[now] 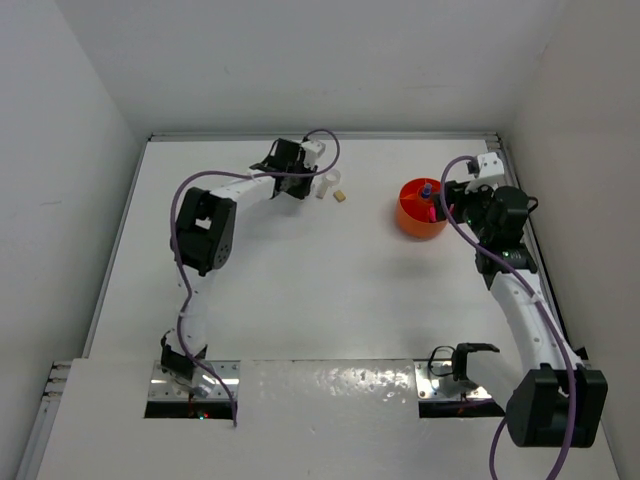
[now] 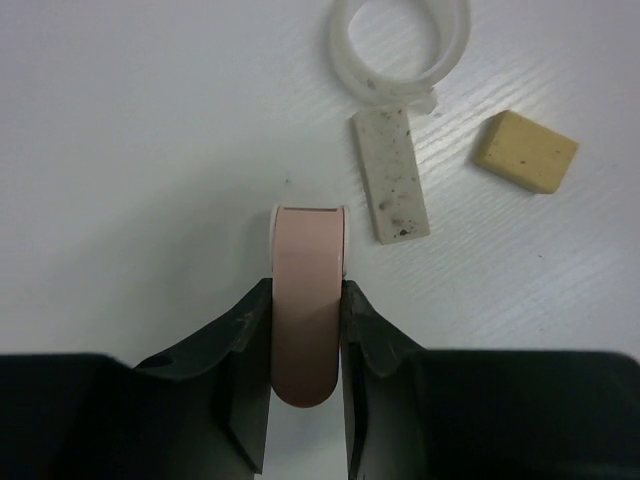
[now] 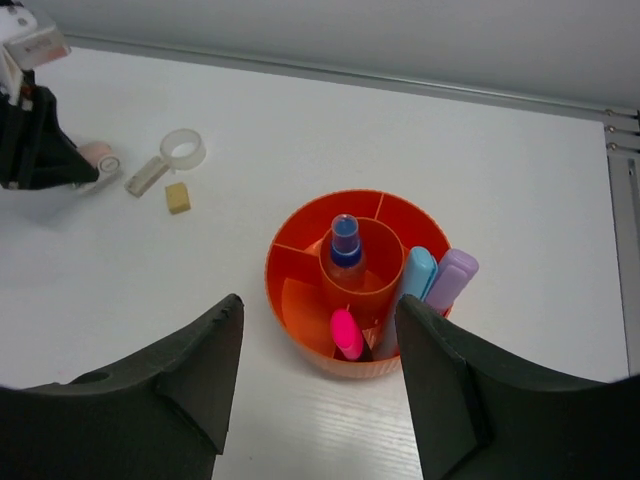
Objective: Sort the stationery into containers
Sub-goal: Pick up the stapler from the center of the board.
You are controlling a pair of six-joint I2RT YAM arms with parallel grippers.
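Note:
My left gripper (image 2: 307,295) is shut on a pale pink piece (image 2: 308,260) just above the white table, one jaw pressing each side. Just beyond it lie a clear ring (image 2: 400,40), a grubby white block (image 2: 390,175) and a tan block (image 2: 525,150). The round orange tub (image 3: 300,350) stands at the right. It holds a small blue bottle (image 3: 345,245) in its middle cup, a pink marker (image 3: 346,333), a pastel blue piece (image 3: 417,275) and a lilac piece (image 3: 452,280). My right gripper (image 3: 318,300) hovers open above the tub's near side, holding nothing.
The table's back wall and raised edge run close behind the ring (image 1: 325,183) and the tub (image 1: 420,210). The right wall stands near the right arm. A purple cable loops over the left wrist (image 1: 325,150).

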